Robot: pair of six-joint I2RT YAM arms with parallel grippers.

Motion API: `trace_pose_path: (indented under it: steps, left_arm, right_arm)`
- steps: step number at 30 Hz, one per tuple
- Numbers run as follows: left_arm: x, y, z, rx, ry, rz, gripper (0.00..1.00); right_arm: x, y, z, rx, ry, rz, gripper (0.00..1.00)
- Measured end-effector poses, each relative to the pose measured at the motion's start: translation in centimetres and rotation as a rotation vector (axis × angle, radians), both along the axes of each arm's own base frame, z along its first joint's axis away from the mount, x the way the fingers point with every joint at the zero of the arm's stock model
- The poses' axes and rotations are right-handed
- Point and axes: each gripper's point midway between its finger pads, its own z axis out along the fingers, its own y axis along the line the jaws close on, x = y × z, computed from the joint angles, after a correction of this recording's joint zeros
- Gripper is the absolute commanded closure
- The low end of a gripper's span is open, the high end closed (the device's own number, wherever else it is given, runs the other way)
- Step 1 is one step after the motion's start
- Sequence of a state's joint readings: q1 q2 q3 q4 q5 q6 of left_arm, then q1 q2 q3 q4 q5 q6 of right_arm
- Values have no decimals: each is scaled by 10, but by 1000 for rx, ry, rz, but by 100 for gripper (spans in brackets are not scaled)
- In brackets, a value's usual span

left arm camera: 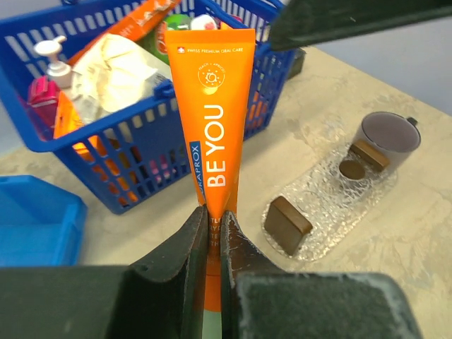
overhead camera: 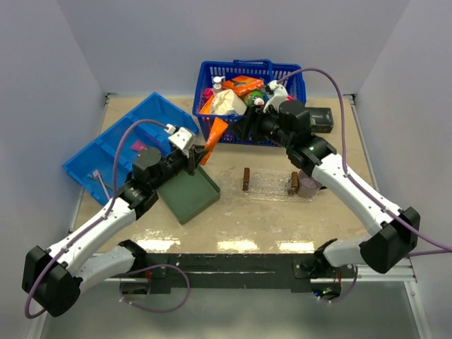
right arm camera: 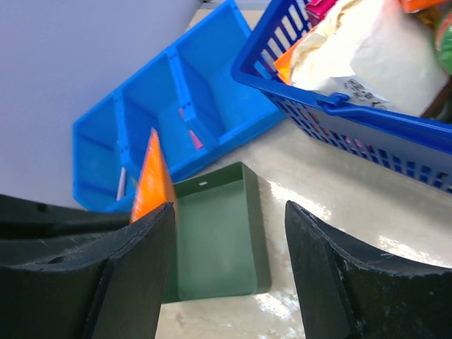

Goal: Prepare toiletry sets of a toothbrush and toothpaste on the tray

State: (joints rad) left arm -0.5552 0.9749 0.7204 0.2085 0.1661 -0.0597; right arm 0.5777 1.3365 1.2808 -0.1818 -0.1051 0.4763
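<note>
One tube: orange toothpaste (left arm camera: 212, 120), narrow end pinched in left claw (left arm camera: 214, 219), axis across claw.
Left claw: above tray's far edge.
Right claw (right arm camera: 229, 208): beyond tray, wide, empty.

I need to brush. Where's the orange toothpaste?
The orange toothpaste sits left of centre in the top view, pinched by the left gripper, beside the blue basket.
</note>
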Motion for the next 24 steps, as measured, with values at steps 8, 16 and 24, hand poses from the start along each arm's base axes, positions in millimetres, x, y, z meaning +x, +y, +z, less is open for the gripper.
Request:
trace_pose_path:
  steps: [8,16,24]
  left_arm:
    - [-12,-19,-20,23,37,-71,100]
    - [-12,-19,-21,22,35,-67,100]
    - [-12,-19,-21,22,35,-66,100]
  right_arm:
    - [0,28,2,110,57,94,39]
    - [-4,46,-3,167,108,168,58]
    - [-6,53,-11,175,141,200,83]
